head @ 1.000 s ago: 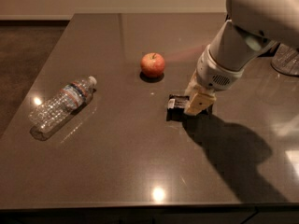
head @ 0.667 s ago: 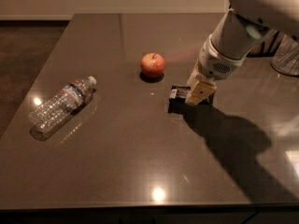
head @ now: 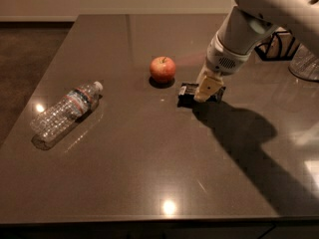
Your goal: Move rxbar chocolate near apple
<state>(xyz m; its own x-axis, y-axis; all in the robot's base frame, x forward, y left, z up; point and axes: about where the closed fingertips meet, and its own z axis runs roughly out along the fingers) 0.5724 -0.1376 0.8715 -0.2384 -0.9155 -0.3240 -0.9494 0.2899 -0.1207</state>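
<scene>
**Bar carried closer to apple**

Pincer [head: 205, 94] sits right of bench [head: 149, 183] centre, pointing down, closed on the rxbar chocolate [head: 186, 90]. Its tan tips cover the bar's middle, and black wrapper ends stick out left and right.

Vs 1 s ago: bar and pincer have shifted together toward the far edge, and the gap to the apple [head: 162, 69] is smaller. Bar is now just right of the apple, nearly level w/ it, not touching. Dark shadow sits just under the bar's near edge; can't tell if it's off the surface.

Apple hasn't moved: upright, stem up. Clear water bottle [head: 65, 111] is also unchanged, lying on its side at left w/ cap toward the apple, well apart from both. White arm [head: 239, 34] comes in from top right and throws a long shadow across the near-right bench.
</scene>
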